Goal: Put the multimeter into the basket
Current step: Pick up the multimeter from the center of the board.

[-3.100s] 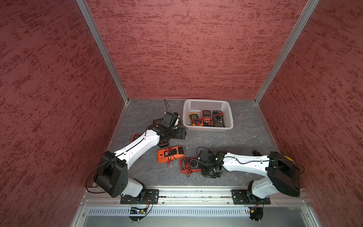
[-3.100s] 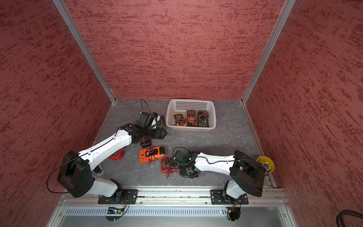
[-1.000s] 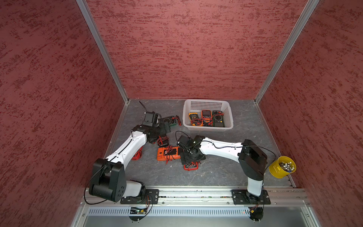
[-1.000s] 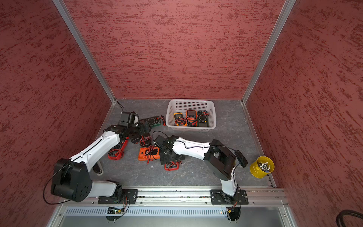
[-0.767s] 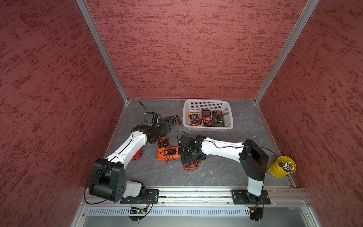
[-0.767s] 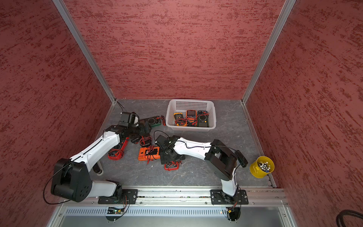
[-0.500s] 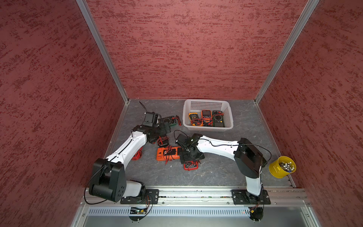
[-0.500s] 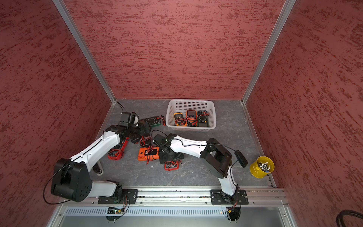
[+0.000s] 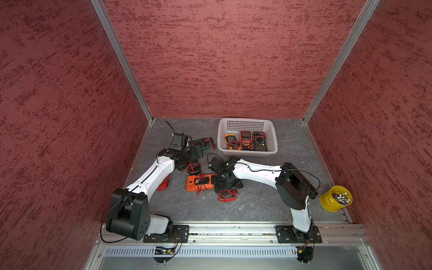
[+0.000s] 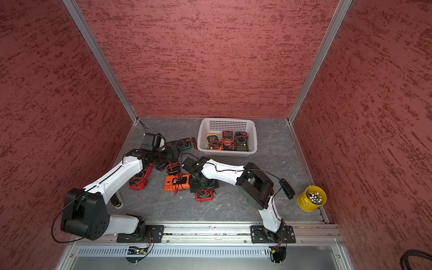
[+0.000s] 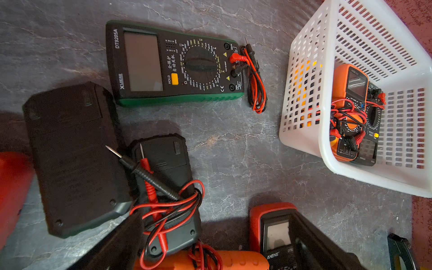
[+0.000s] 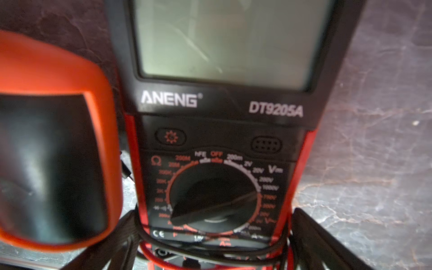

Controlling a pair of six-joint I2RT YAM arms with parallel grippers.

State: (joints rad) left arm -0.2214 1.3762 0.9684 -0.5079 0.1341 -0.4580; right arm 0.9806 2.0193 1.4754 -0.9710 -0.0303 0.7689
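Right wrist view: the right end effector (image 12: 217, 233) stands wide open, its jaws astride the lower end of the red multimeter (image 12: 222, 140), which lies face up on the surface (image 12: 374, 163) beside an orange multimeter (image 12: 58, 70). The left end effector (image 11: 217, 222) hangs open above a small black multimeter (image 11: 166, 163) bound with leads. The basket (image 9: 247, 153), apart from the red multimeter, holds three multimeters (image 9: 245, 140)

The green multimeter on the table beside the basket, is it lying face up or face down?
Face up: the green multimeter shows its screen and dial in the left wrist view.
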